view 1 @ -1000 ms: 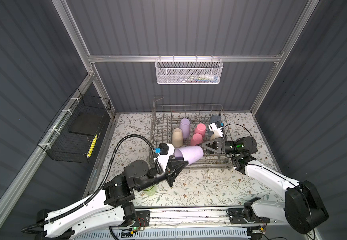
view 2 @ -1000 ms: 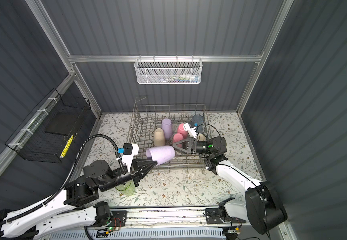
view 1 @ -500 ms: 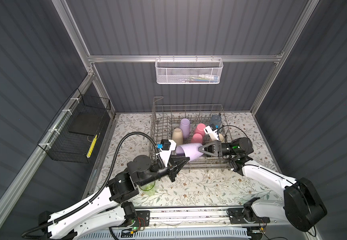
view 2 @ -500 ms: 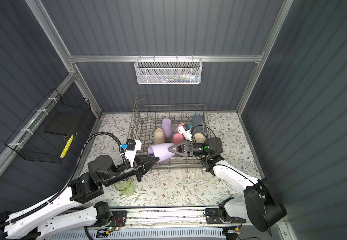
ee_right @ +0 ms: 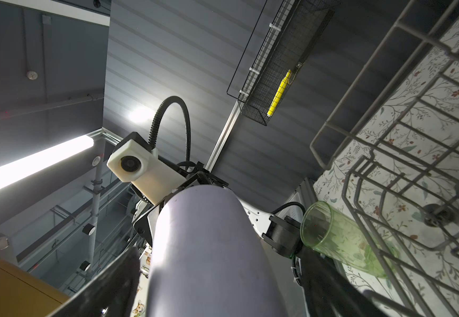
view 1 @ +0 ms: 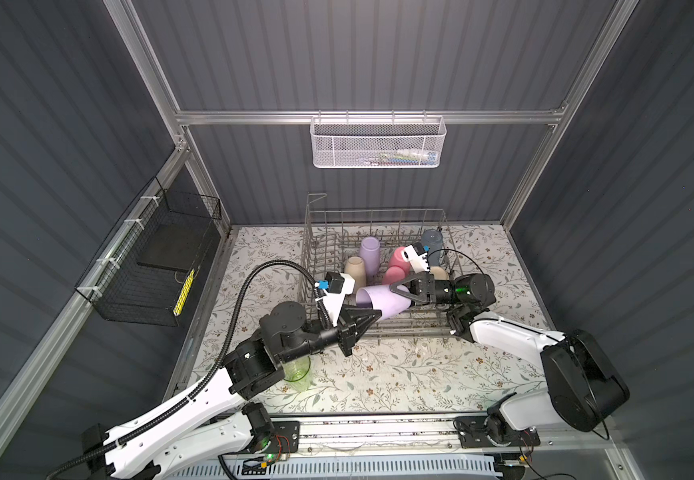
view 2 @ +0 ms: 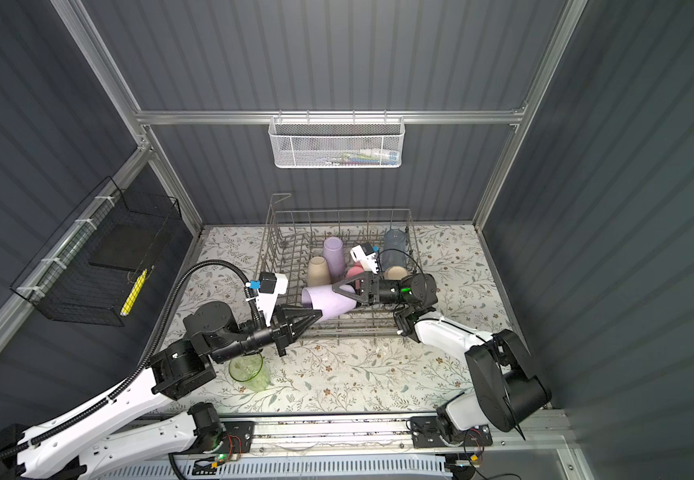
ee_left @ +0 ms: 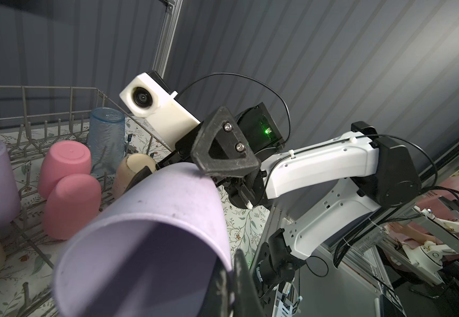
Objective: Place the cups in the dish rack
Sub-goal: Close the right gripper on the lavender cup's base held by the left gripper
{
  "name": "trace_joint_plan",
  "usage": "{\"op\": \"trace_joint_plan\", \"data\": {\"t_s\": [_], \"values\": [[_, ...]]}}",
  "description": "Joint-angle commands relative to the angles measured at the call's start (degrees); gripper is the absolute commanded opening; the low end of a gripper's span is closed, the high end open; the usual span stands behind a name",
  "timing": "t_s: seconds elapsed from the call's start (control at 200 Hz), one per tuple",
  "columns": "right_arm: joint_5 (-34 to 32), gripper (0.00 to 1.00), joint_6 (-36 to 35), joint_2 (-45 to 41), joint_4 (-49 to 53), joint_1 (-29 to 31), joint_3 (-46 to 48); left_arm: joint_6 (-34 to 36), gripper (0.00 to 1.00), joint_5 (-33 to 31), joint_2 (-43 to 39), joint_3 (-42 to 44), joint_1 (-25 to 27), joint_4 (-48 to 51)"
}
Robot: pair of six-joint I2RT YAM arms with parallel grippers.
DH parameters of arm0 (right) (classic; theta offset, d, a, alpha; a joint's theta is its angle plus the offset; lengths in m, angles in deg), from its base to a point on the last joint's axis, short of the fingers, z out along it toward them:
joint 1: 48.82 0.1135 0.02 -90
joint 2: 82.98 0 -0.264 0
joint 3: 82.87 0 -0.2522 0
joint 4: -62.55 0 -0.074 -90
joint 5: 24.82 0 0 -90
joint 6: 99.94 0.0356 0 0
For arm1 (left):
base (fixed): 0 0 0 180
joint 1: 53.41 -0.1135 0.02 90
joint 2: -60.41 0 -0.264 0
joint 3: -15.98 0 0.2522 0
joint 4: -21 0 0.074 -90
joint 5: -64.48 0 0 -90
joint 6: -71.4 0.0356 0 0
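Eight cups counted: two lilac, two pink, two beige, one blue, one green. Six inside the dish rack: standing lilac cup, rear pink cup, front pink cup, left beige cup, right beige cup, blue cup. Held lilac cup sideways over the rack's near side, pinched at the rim by the clenched left gripper. Right gripper spread wide around its closed end, contact unclear. Green cup on the table, half hidden under the left arm. Right beige cup partly masked by the right gripper.
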Motion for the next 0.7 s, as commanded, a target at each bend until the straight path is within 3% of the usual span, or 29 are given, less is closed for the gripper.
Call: {"op": "trace_joint_plan", "data": {"t_s": [0.0, 0.695], "values": [[-0.5, 0.89, 1.5, 0.1, -5.2, 0.8, -2.2, -0.1, 0.0, 1.0, -0.3, 0.0, -0.6, -1.9], [0.4, 0.75, 2.0, -1.5, -5.2, 1.7, 0.1, 0.4, 0.0, -0.5, -1.6, 0.8, -1.5, -1.9]]}}
